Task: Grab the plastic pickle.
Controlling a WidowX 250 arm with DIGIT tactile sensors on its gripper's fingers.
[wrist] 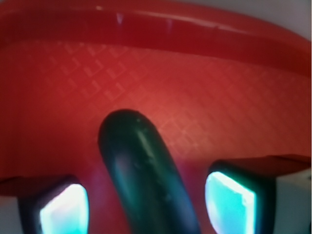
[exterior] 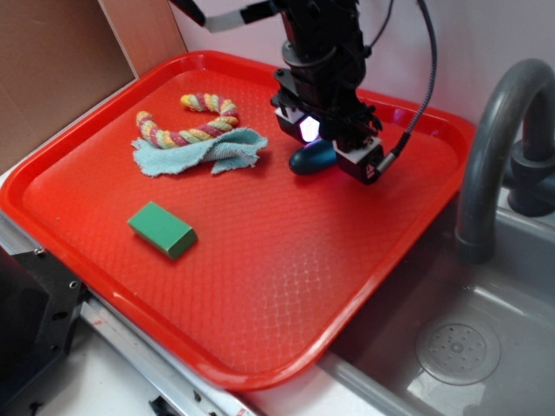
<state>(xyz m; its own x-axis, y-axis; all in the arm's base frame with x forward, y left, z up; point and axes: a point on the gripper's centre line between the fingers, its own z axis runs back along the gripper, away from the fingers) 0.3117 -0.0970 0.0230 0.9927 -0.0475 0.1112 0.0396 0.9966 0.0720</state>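
The plastic pickle [exterior: 312, 159] is a dark teal capsule lying on the red tray [exterior: 260, 260], toward the back right. My gripper [exterior: 328, 149] is lowered over it with one finger on each side. In the wrist view the pickle [wrist: 144, 170] lies lengthwise between my two glowing fingertips [wrist: 63, 209], with tray showing in a gap on both sides. The gripper [wrist: 146, 204] is open and straddles the pickle without pinching it.
A green rectangular block [exterior: 162, 229] lies at the tray's front left. A striped twisted rope [exterior: 186, 130] and a light blue cloth [exterior: 204, 152] lie at the back left. A grey sink [exterior: 451, 347] and faucet [exterior: 490, 139] stand right of the tray.
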